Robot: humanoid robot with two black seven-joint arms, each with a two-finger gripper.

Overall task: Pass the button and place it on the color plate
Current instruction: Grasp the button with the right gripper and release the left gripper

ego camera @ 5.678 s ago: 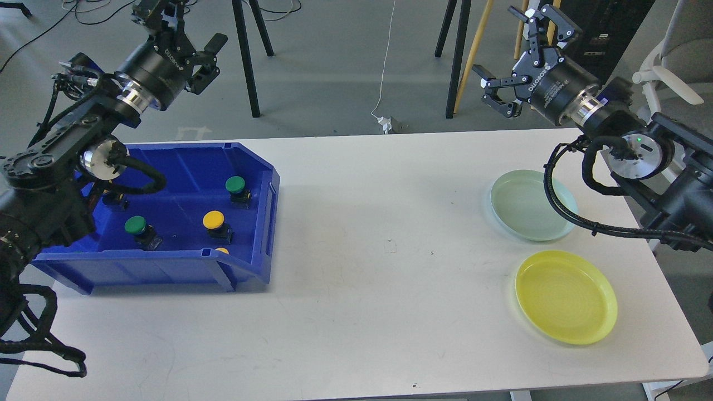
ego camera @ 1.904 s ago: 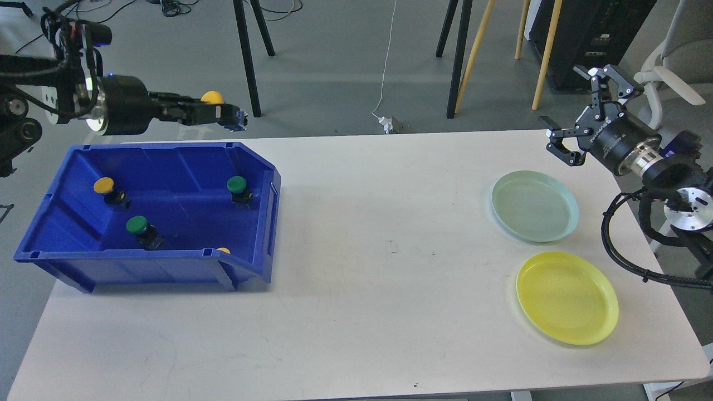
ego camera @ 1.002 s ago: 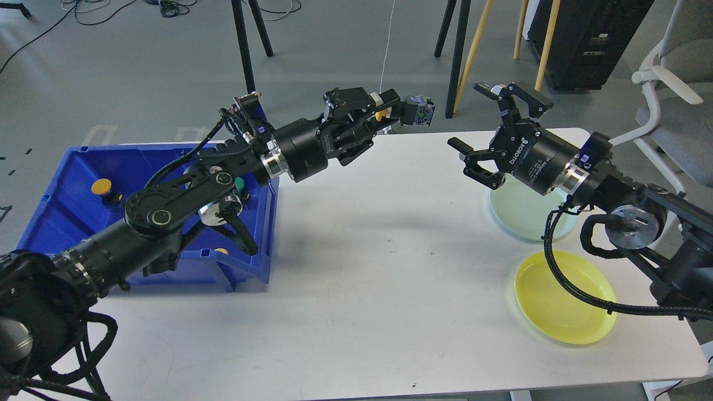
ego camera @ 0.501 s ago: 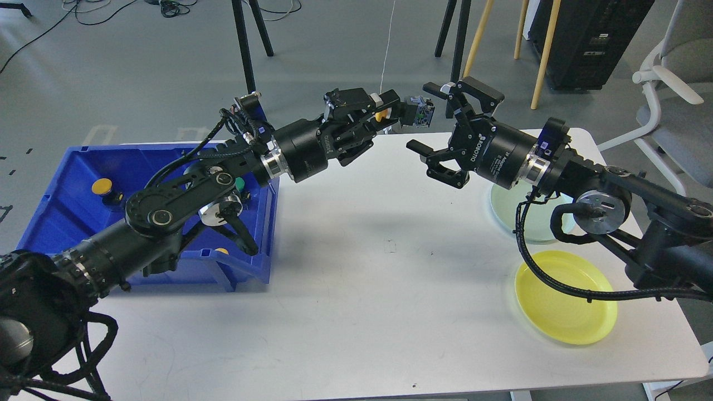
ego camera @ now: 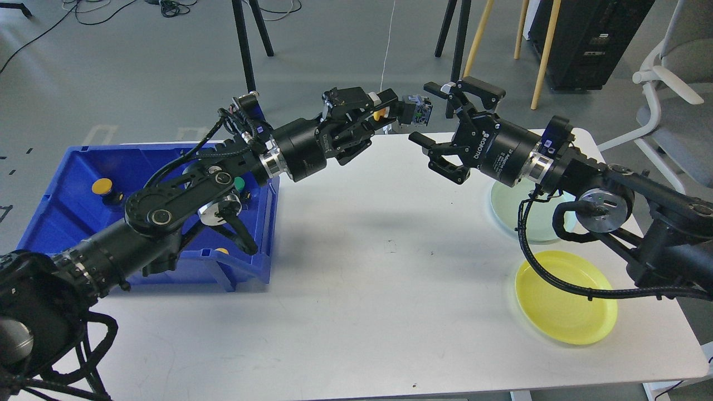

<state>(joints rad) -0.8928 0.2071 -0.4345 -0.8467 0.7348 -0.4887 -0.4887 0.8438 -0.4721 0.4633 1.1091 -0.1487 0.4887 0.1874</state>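
Yellow-capped and small, the button (ego camera: 380,113) looks like a rigid plastic push switch with a smooth domed cap and a blocky body whose terminal end (ego camera: 422,113) sticks out to the right; I judge it light and stiff, not fragile, though the glossy cap would likely slip, so the squarer body is the better place to take hold. It is held in the air above the far middle of the white table (ego camera: 356,312), clamped in the left gripper (ego camera: 396,109), whose fingers close on it near the cap and leave the body end free. The left arm reaches up and to the right from over the blue bin (ego camera: 67,234), its wrist nearly level. The right gripper (ego camera: 435,118) comes in from the right, tilted toward the button, jaws spread wide and empty, one finger above and one below, just beside the exposed end but not yet around it as far as I can tell. The yellow plate (ego camera: 565,312) lies near right on the table, the pale green plate (ego camera: 504,209) beyond it, partly behind the right arm.
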